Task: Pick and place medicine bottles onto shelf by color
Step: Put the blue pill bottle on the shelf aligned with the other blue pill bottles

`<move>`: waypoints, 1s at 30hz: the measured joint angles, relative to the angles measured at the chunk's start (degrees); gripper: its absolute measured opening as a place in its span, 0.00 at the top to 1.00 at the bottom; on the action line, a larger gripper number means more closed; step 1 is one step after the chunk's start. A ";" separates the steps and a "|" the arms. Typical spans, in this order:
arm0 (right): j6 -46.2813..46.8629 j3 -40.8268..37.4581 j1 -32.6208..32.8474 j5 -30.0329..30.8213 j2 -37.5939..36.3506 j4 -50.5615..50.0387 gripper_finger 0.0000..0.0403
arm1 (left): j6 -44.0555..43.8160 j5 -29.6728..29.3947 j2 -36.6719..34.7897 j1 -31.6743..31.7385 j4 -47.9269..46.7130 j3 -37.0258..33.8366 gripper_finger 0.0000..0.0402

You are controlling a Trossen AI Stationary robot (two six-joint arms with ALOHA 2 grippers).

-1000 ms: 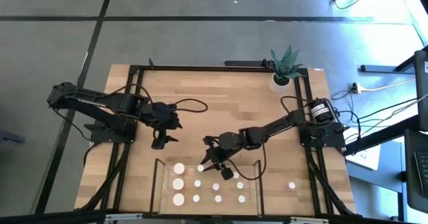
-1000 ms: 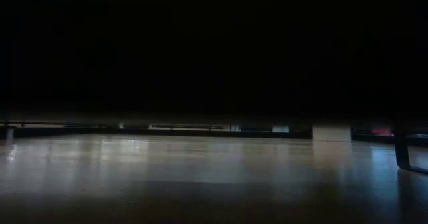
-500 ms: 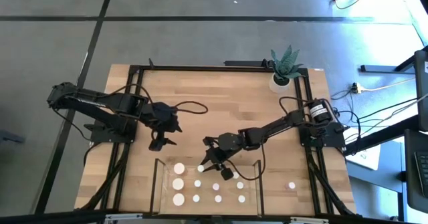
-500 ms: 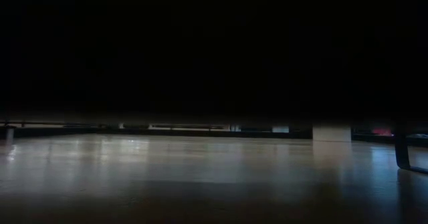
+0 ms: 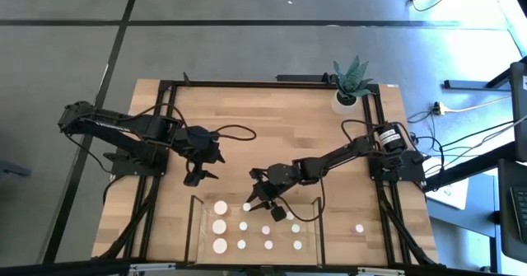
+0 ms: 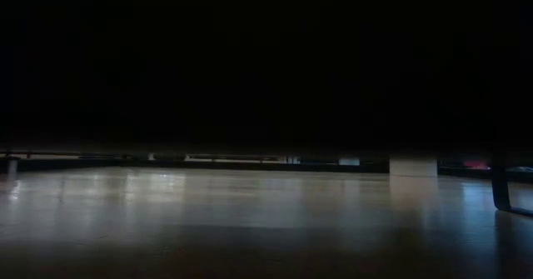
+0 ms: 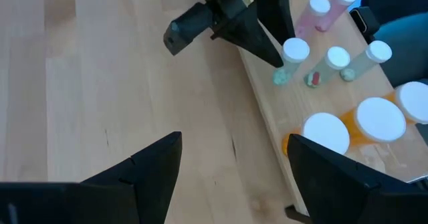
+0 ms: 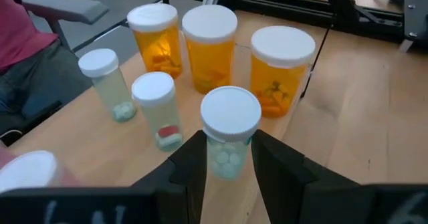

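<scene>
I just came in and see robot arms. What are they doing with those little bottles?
The right hand is closed around a small clear bottle with a white cap, at the edge of the shelf. Three wide orange bottles and more small ones already stand there. The left hand waits open over the table, holding nothing. One bottle sits alone off to the side.

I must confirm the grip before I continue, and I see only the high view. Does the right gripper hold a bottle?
Observer: Yes. In the right wrist view, the right gripper is closed on a clear bottle with a white cap, standing upright.
Operator: What is inside it?
Observer: Small pale pills lie at its bottom.
Operator: And the left gripper?
Observer: The left gripper is open and holds nothing; only bare tabletop shows in its gap.
</scene>
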 joint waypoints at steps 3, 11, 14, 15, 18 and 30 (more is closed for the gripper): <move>0.12 0.01 0.00 0.00 0.59 0.29 0.71 | 0.02 0.00 0.00 0.00 0.00 0.00 0.34; 0.09 0.01 0.00 -1.05 1.02 1.69 0.71 | 0.02 -0.02 0.00 0.00 0.17 0.00 0.34; 0.09 0.01 0.00 -1.05 1.02 1.70 0.71 | 0.02 -0.02 0.00 0.00 0.17 0.00 0.34; 0.09 0.01 0.00 -1.05 1.02 1.66 0.71 | 0.02 -0.02 0.00 0.00 0.17 0.00 0.34; 0.07 0.01 0.00 -1.03 1.02 1.69 0.71 | 0.02 -0.02 0.00 0.00 0.17 0.00 0.34; -0.13 0.01 0.00 -1.01 1.02 1.73 0.71 | 0.00 -0.02 0.00 0.00 0.17 0.00 0.34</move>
